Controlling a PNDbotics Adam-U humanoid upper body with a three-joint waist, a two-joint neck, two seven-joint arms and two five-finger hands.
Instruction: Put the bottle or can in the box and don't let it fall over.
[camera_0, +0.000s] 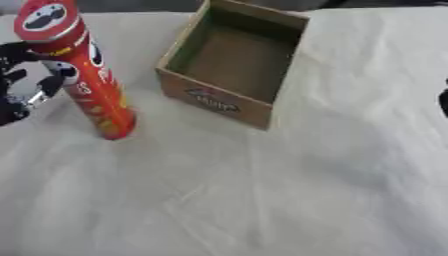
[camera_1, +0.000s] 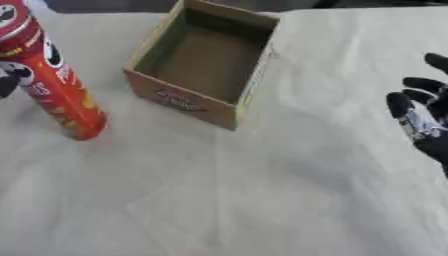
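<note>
Reaching step, nothing grasped yet. Near part of the desk (camera_0: 262, 210) is bare cloth. Right hand (camera_1: 424, 117) sits at the right edge, fingers relaxed and spread, holding nothing, well apart from everything. Left hand (camera_0: 22, 82) is at the left edge just beside the red can (camera_0: 83, 75), fingers partly spread; contact cannot be told, no wrap visible. Can stands upright near the left edge, lid on. Cardboard box (camera_0: 229, 102) lies beyond, toward the far edge, open top, nothing inside, just right of the can. Next move likely calls for closing on the can's body, lifting straight, lowering it upright into the box.
</note>
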